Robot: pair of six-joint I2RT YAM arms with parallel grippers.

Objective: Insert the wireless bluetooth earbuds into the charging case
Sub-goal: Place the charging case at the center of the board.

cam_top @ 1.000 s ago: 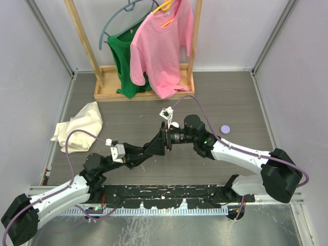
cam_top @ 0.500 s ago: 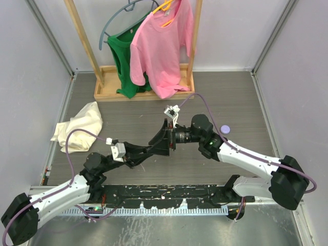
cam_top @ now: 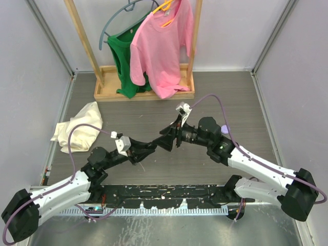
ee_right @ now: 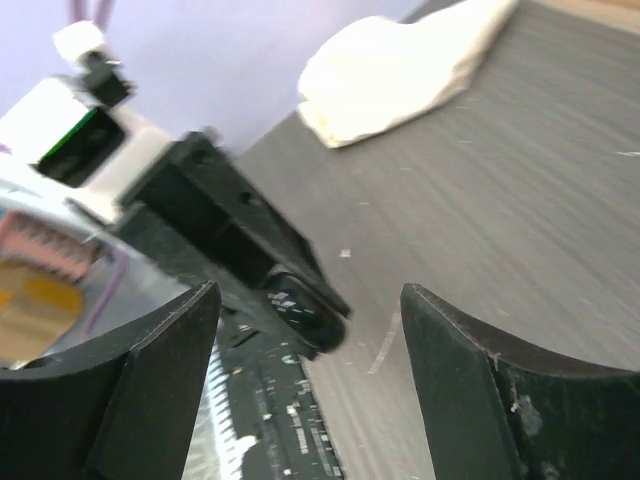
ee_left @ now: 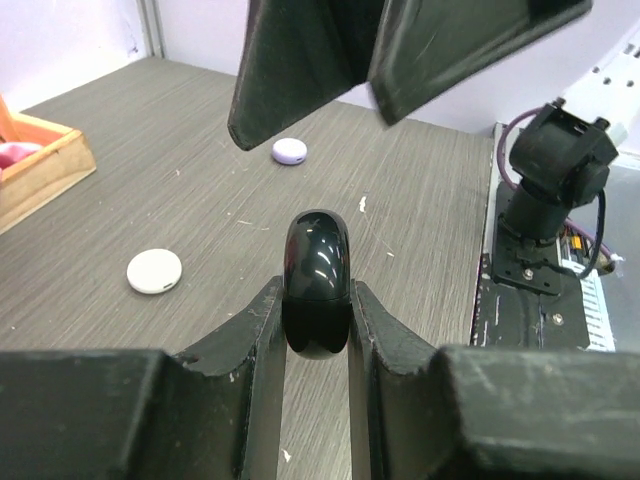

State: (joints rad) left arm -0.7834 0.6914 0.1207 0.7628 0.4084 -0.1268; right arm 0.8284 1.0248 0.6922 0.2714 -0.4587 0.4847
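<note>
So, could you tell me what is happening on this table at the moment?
The left claw is shut on a glossy black case, holding it above the table. The right claw faces it at close range with its jaws open and holds nothing. A white case and a lilac case lie on the table beyond. No earbud can be made out, so the inserting looks done.

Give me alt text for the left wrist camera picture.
The left gripper clamps a glossy black charging case. The right gripper, open, faces it; a white case and a lilac case lie on the table beyond.
</note>
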